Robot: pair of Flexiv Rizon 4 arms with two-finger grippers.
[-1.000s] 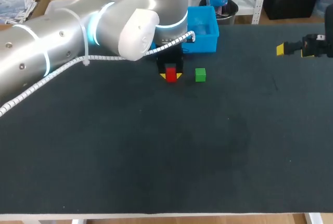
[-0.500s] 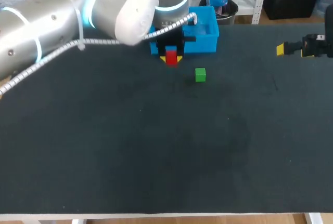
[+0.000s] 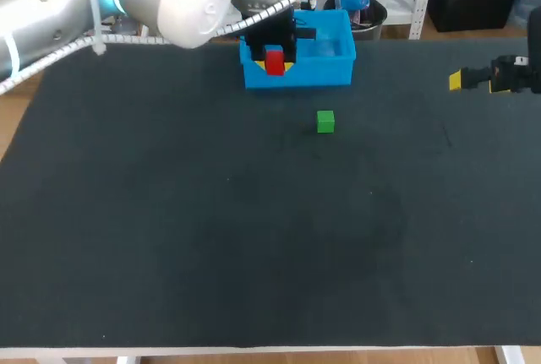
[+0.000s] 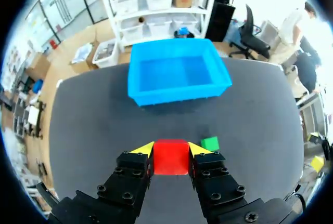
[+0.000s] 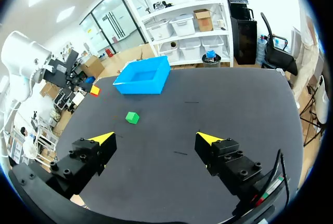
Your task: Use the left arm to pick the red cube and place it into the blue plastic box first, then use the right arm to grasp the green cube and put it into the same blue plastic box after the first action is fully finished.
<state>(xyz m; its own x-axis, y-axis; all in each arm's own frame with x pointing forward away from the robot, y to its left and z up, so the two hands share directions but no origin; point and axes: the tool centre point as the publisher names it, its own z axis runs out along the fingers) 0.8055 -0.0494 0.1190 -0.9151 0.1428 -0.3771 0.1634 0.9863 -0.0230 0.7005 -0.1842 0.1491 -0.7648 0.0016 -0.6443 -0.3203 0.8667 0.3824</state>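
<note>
Left gripper [image 4: 171, 150] clamps the cube [image 4: 170, 160] aloft, box [image 4: 177, 91] ahead, green cube [image 4: 210, 143] below; right gripper [image 5: 156, 140] is spread wide at the desk's [image 3: 254, 237] right edge.

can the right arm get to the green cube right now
Probably yes. The green cube sits alone on the table, with nothing between it and the open right gripper. The left gripper, shut on the red cube, is by the blue box.
</note>
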